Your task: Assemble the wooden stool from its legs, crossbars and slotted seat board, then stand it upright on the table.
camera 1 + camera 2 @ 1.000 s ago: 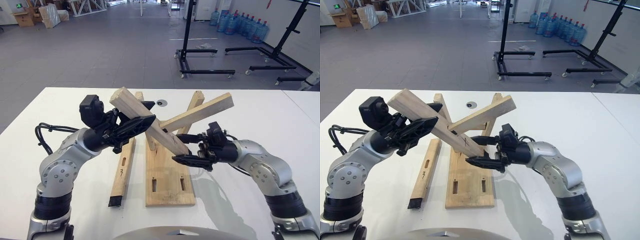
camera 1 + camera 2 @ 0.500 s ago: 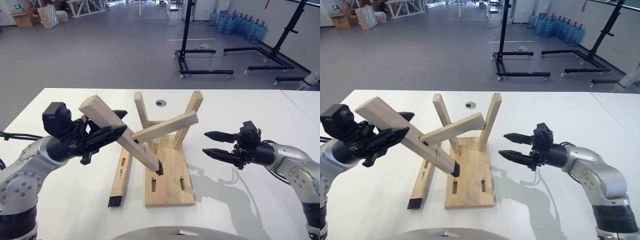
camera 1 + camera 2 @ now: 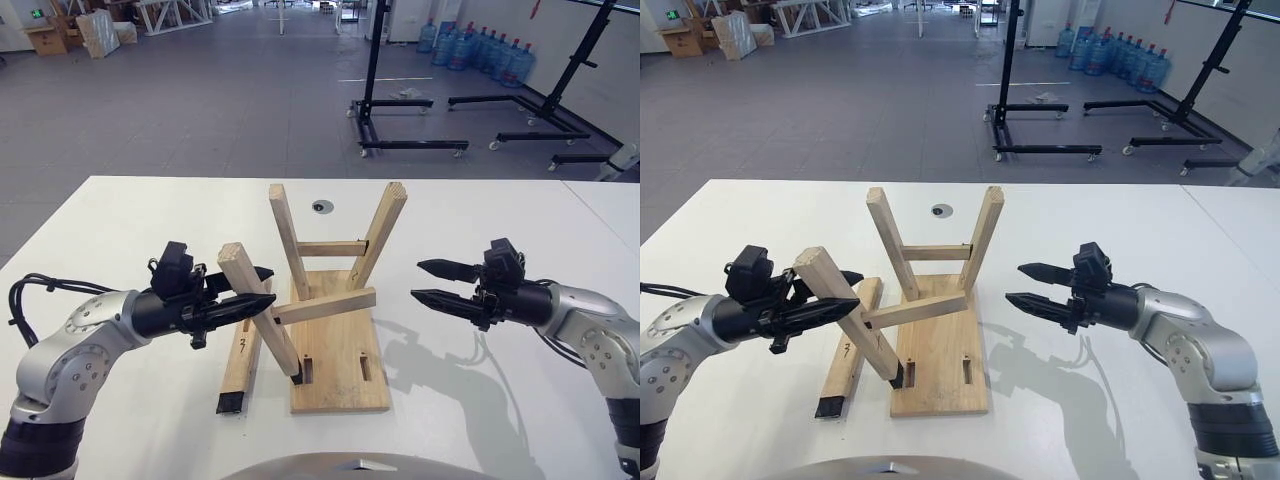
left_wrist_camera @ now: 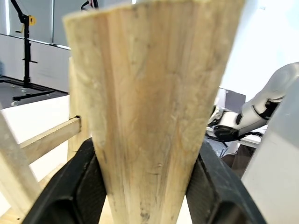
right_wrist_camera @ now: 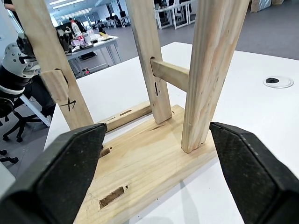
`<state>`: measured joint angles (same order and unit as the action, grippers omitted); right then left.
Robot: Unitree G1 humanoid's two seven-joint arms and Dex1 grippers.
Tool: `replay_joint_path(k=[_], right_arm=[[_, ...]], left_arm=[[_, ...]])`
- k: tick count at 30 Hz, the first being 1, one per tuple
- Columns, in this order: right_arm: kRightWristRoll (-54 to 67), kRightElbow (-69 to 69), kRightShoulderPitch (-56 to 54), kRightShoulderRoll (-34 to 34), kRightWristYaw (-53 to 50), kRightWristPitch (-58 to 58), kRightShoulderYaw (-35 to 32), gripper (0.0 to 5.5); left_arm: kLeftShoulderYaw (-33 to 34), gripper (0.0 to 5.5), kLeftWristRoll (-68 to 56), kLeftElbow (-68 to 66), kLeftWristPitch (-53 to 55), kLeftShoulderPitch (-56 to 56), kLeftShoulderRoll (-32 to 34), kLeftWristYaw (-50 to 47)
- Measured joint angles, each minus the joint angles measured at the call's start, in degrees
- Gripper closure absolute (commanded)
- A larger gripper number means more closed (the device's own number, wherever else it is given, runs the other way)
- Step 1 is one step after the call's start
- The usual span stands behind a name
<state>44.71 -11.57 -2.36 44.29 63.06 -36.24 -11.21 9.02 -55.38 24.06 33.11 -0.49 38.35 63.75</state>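
Left hand (image 3: pixel 255 290) clamps a leg (image 3: pixel 262 318), tilted apparently to enter a seat board (image 3: pixel 340 375) slot; right hand (image 3: pixel 425 280) hovers wide, empty.

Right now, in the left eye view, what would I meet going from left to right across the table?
Black left hand gripping a slanted pale wooden leg → left upright wooden leg, standing on the flat slotted seat board → right upright wooden leg → open black right hand.
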Motion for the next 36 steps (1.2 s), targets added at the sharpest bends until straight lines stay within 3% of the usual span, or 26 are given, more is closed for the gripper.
replay_joint_path(k=[13,28,36], right_arm=[[-3.2,3.69,-1.88,0.48,2.22,0.13,2.26,1.44],[-3.05,2.34,-3.36,-1.32,1.68,0.05,4.02,1.44],[-3.14,1.53,-3.19,-1.32,1.58,0.08,4.42,1.44]], left_arm=[[-4.63,3.45,0.36,0.5,0.75,-2.22,-1.43,0.99],[-6.94,3.46,5.97,-8.82,1.18,-11.25,0.65,4.37],[-7.99,3.46,11.06,-1.86,-2.79,-8.77,1.81,3.83]])
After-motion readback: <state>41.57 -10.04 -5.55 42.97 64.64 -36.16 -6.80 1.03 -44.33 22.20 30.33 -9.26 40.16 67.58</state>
